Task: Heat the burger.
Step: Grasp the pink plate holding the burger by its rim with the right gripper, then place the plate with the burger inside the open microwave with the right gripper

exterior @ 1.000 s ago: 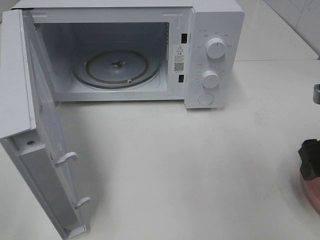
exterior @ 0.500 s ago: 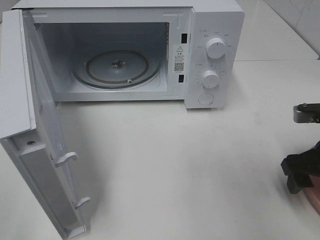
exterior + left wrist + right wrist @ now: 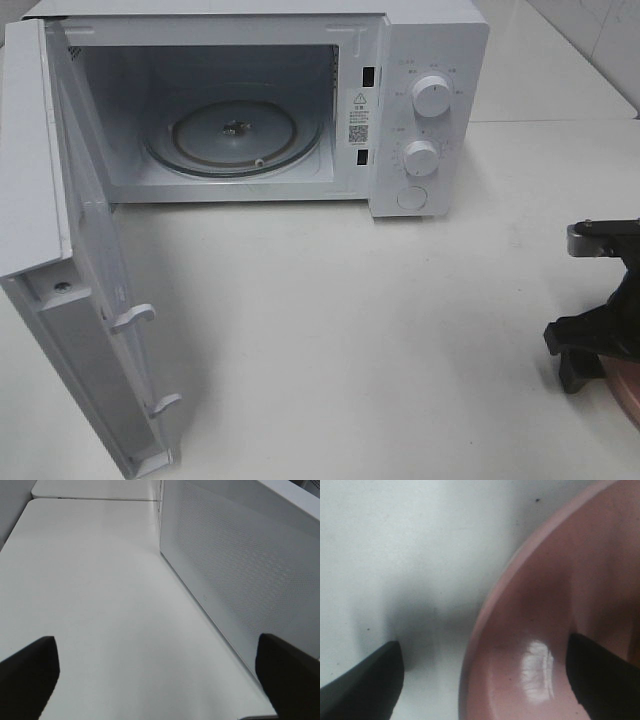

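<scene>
Burger out of every view, probably further in on the pink plate [image 3: 520,565] at the table's [image 3: 350,330] right edge. The right hand [image 3: 482,677] has pushed in over the last second and now straddles that rim, fingers spread wide, gripping nothing. The microwave [image 3: 430,60] gapes open. The left hand [image 3: 157,675] waits beside the door [image 3: 240,565], wide open, empty.

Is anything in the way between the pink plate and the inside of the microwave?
Nothing visible. The door stands wide open, the table between is bare, the turntable empty. The burger itself is out of view.
</scene>
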`<state>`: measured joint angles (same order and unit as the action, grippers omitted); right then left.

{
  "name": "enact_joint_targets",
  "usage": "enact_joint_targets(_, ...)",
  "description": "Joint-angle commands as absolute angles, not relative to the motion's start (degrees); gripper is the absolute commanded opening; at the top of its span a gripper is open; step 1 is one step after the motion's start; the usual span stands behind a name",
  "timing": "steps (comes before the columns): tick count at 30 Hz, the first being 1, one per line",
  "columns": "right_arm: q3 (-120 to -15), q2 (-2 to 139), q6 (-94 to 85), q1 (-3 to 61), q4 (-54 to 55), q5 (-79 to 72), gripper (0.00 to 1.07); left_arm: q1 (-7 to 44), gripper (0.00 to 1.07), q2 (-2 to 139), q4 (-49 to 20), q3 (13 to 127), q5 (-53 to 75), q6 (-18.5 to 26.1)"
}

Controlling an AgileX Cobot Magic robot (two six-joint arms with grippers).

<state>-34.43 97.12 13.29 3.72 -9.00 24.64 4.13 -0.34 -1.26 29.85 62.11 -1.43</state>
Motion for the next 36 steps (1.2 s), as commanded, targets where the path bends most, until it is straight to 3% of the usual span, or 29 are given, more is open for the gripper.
enact_joint_targets(1, -34.7, 99.3, 13.3, 3.4, -9.6, 23.5, 0.84, 4.1, 1.00, -1.2, -1.3, 29.7, 61.4, -1.4)
enact_joint_targets(5, -34.8, 99.5, 13.3, 3.4, -9.6, 23.4, 0.81, 4.1, 1.00, -1.2, -1.3, 29.7, 61.4, -1.4)
enact_joint_targets(7, -34.8, 99.5, 13.3, 3.4, -9.7, 23.8, 0.67, 4.1, 1.00, -1.2, -1.3, 29.7, 61.4, -1.4)
enact_joint_targets(9, -34.8, 99.5, 13.4, 3.4, -9.7, 24.0, 0.64, 4.1, 1.00, -1.2, -1.3, 29.7, 61.4, -1.4)
enact_joint_targets(10, -34.8, 99.5, 13.4, 3.4, -9.7, 24.8, 0.55, 4.1, 1.00, -1.2, -1.3, 29.7, 61.4, -1.4)
enact_joint_targets(11, -34.8, 99.5, 13.4, 3.4, -9.7, 24.8, 0.55, 4.1, 1.00, -1.2, -1.3, 29.7, 61.4, -1.4)
enact_joint_targets(12, -34.8, 99.5, 13.4, 3.4, -10.1, 25.0, 0.43, 4.1, 1.00, -1.2, -1.3, 29.7, 61.4, -1.4)
enact_joint_targets(13, -34.8, 99.5, 13.4, 3.4, -10.1, 25.0, 0.43, 4.1, 1.00, -1.2, -1.3, 29.7, 61.4, -1.4)
enact_joint_targets(14, -34.8, 99.5, 13.6, 3.4, -10.5, 25.1, 0.36, 4.1, 1.00, -1.2, -1.3, 29.7, 61.4, -1.4)
enact_joint_targets(15, -34.8, 99.5, 13.8, 3.4, -11.0, 25.2, 0.24, 4.1, 1.00, -1.2, -1.3, 29.7, 61.4, -1.4)
enact_joint_targets(18, -34.8, 99.5, 13.8, 3.4, -11.0, 25.5, 0.17, 4.1, 1.00, -1.2, -1.3, 29.7, 61.4, -1.4)
enact_joint_targets(20, -34.8, 99.5, 13.8, 3.4, -11.0, 26.0, 0.00, 4.1, 1.00, -1.2, -1.3, 29.7, 61.4, -1.4)
enact_joint_targets(31, -34.8, 99.4, 14.6, 4.0, -11.7, 27.5, 0.00, 4.1, 1.00, -1.2, -1.3, 29.7, 61.4, -1.4)
enact_joint_targets(36, -34.8, 99.4, 21.5, 7.6, -17.6, 29.8, 0.00, 4.1, 1.00, -1.2, -1.3, 29.7, 61.4, -1.4)
